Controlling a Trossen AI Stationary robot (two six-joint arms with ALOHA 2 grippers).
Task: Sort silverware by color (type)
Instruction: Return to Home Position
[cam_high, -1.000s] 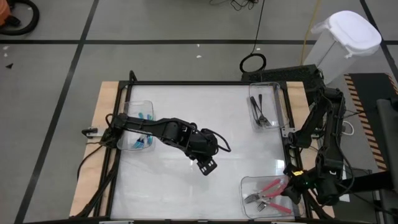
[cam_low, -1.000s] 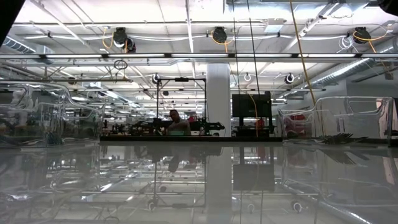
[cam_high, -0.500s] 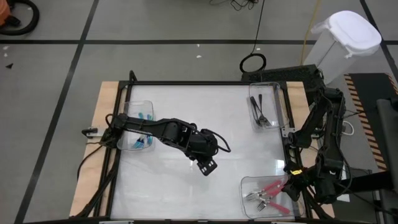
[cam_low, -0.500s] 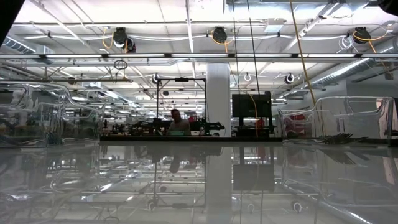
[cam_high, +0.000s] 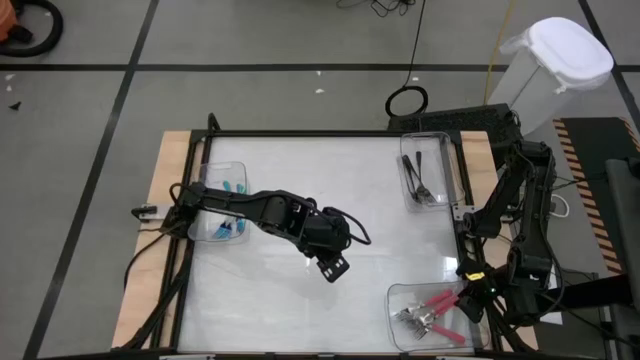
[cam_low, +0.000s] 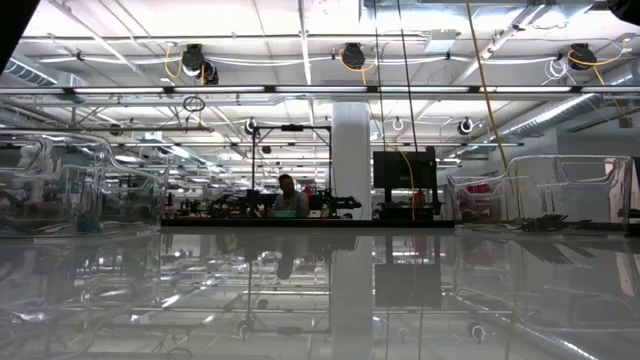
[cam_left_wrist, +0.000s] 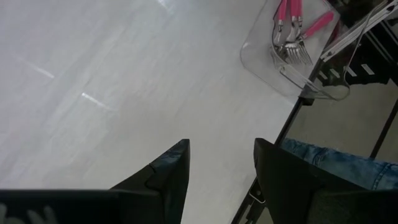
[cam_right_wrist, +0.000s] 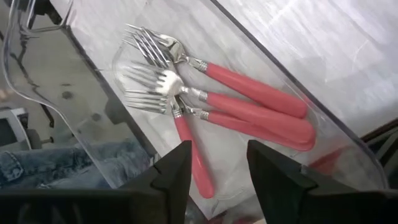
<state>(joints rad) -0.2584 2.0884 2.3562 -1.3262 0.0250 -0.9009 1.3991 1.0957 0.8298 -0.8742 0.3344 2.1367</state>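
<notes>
Seen from above, a white table (cam_high: 300, 170) holds 3 clear bins and 2 dark robot arms. The right gripper (cam_right_wrist: 217, 168) hangs over the lower right bin (cam_high: 392, 300) of the high view, fingers spread and holding nothing. Directly under it, inside that bin, lie 4 pink forks (cam_right_wrist: 255, 102), three handles close together, the fourth pointing away, and tines bunched toward one end. The left gripper (cam_left_wrist: 221, 168) hovers above bare tabletop near the middle, its fingers also spread and empty. Its arm reaches in across the left bin (cam_high: 222, 165), which holds the teal forks (cam_high: 237, 228). The black forks (cam_high: 420, 182) sit in the upper right bin (cam_high: 403, 160).

No fork shows loose on the white top, so the sorting looks finished, with each colour in its own bin. The step in hand seems to be the retreat to the rest pose. The next move calls for the right arm to lift clear of the bin wall before folding back. The left arm needs to draw back without clipping the left bin beneath it.

No brand, label or writing can be read anywhere. The low view shows glossy tabletop, bin walls at either side and, far off beyond the table, a person (cam_low: 290, 195). Blue denim (cam_left_wrist: 336, 165) shows past the table edge in both wrist views.
</notes>
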